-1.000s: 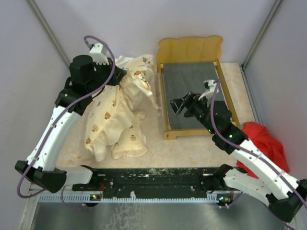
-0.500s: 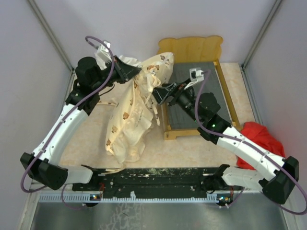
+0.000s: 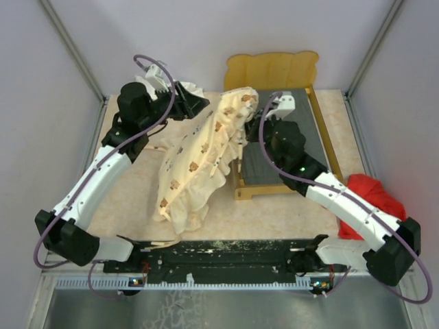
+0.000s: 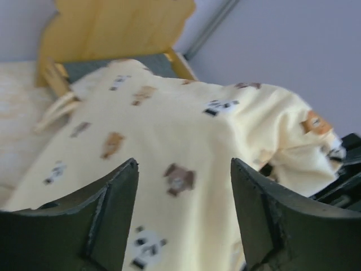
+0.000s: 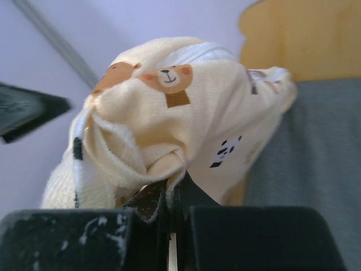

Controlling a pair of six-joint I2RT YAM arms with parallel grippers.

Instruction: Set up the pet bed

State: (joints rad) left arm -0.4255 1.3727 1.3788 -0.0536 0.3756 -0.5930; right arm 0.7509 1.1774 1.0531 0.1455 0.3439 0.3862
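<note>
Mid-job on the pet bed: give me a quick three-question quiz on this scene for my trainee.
1. True or false: the blanket lies flat inside the bed frame.
2. Where is the red cloth? A: inside the bed frame. B: on the table, right of the bed frame. C: under the blanket.
3. Short answer: which gripper pinches the blanket?
Key: 1 false; one end is lifted over the frame's left rail and the rest trails down onto the table. 2 B. 3 the right gripper; the left gripper stands open.
</note>
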